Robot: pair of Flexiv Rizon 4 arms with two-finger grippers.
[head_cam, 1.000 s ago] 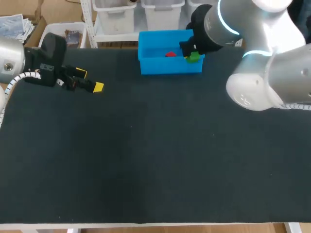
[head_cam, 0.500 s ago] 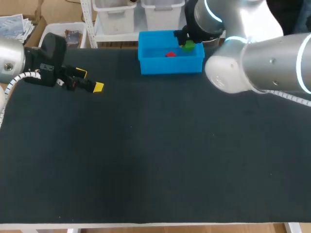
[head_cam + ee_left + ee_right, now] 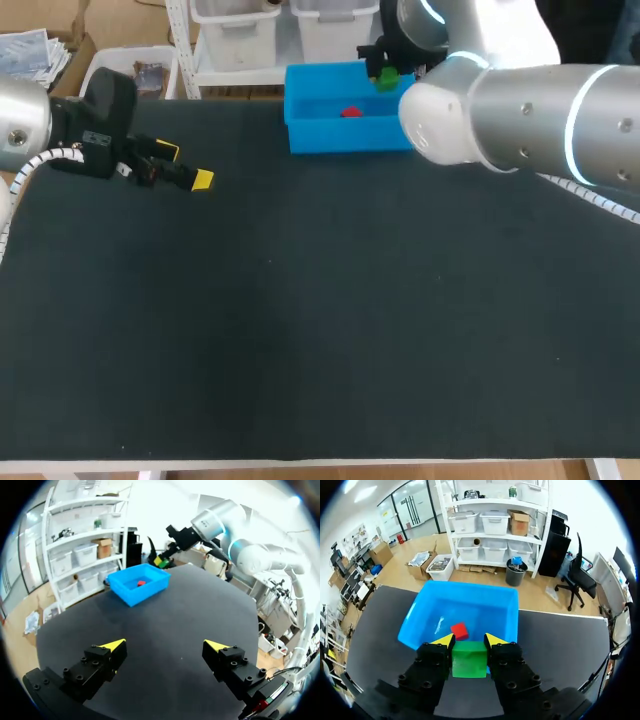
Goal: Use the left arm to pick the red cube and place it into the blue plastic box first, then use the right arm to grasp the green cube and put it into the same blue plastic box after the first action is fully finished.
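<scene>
**A:** Green first: where is the small green cube (image 3: 469,659)?

**B:** Pinched in the right gripper (image 3: 470,641). Both yellow-tipped fingers press on it, one from each side, and it hangs in the air rather than resting on anything.

**A:** Over what?

**B:** Over the open-topped blue plastic box (image 3: 345,137), which stands at the far edge of the black table (image 3: 320,320). From the right wrist the cube sits above the box's near wall, with the blue floor ahead of the fingers. From the head camera it shows at the box's far right corner. Whether it is wholly inside the line of the rim, I cannot tell.

**A:** And the small red cube (image 3: 350,112)?

**B:** Lying on the floor of the box, near its middle, apart from the walls. In the right wrist view it is just ahead of the green cube and lower down, not touching it.

**A:** What about the left gripper (image 3: 165,647)?

**B:** Spread wide, with nothing between its fingers. It hangs over the table's left side, well apart from the box. Its own camera looks across the black surface to the box, and the red cube shows inside as a small spot.

**A:** Does anything block the box?

**B:** The silver right arm (image 3: 520,120) covers its right end in the head view; the rest of the box is plain to see.
</scene>
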